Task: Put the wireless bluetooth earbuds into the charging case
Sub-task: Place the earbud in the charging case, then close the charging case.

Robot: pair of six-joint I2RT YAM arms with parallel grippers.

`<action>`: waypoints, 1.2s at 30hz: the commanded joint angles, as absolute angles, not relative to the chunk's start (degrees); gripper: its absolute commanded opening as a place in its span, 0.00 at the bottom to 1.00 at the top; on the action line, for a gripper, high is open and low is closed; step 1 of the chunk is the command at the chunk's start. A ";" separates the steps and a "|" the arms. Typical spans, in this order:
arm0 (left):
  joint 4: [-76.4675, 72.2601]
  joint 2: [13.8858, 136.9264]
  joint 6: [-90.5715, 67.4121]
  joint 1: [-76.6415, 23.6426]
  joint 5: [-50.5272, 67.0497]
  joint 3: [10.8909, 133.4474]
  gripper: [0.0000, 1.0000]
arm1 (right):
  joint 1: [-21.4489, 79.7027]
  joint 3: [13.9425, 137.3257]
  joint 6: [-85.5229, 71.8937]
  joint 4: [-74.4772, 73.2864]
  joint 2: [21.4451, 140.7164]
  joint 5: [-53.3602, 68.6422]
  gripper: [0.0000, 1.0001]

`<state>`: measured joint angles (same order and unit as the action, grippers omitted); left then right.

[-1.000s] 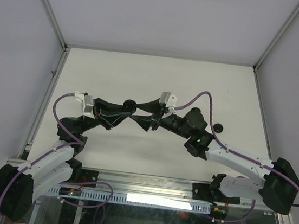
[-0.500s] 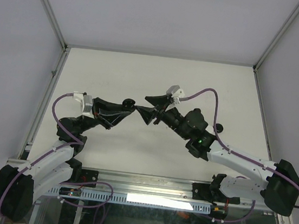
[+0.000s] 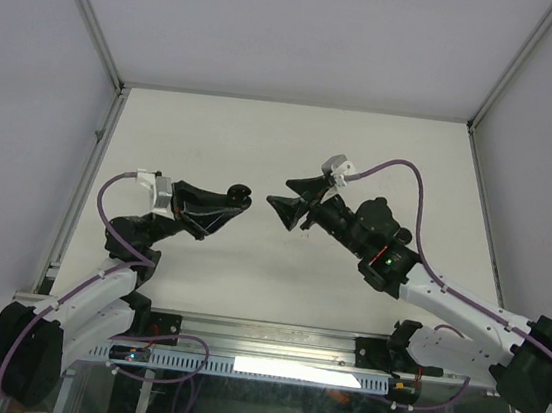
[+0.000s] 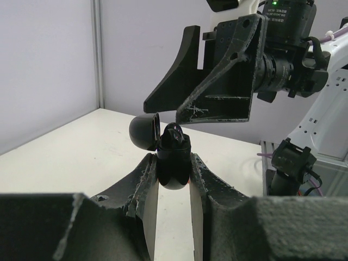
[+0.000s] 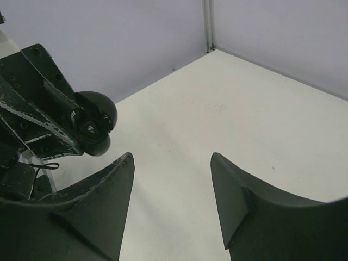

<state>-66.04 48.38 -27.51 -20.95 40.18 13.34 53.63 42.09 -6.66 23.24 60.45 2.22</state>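
Black glossy plastic, pinched low between the padded fingers of the left end effector (image 4: 173, 160): a small charging case (image 4: 174, 169), held upright and well above the pale surface (image 3: 265, 135), domed lid (image 4: 144, 132) hinged back to one side. Seated in its open mouth, a shiny black rounded piece, by the look of it one of the wireless bluetooth earbuds (image 4: 175, 136). Seen from the right wrist, two small round details on the case's open face, too small to read as filled or vacant wells. Facing the case, just apart and touching nothing, the right end effector (image 3: 280, 192), fingers spread wide and carrying nothing. Beyond both, only the surface, grey walls (image 3: 278, 25) and a round black thing lying mostly hidden behind the right arm. Judged by size and finish: very light, rigid, hard-shelled and slick, so prone to squirting out of a hard pinch, rolling away if dropped, and offering no give to forgive a skewed push. Best taken across the bud's broader sides with a gentle squeeze, stem left free and aimed down at its well. Best gripped, for the case, on the lower body as now, clear of hinge and lid, mouth turned toward the other arm. Little force likely needed at seating; more risk from misalignment than from weight.
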 commanded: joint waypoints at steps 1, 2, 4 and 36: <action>-68.98 49.01 -28.71 -20.92 42.82 14.80 0.11 | 50.99 41.90 -8.08 18.14 57.17 3.56 0.61; -68.62 49.16 -28.81 -20.92 42.91 14.91 0.11 | 50.42 41.70 -8.28 17.31 56.74 3.60 0.61; -67.71 49.72 -29.04 -20.97 43.38 15.30 0.12 | 49.51 41.66 -8.84 15.28 55.79 3.68 0.61; -73.79 71.93 -34.72 -27.20 48.10 24.46 0.12 | 35.05 46.88 -21.91 8.16 54.79 34.59 0.69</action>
<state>-66.67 70.22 -32.16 -26.68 49.41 22.20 36.27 45.69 -19.84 2.74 54.61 28.49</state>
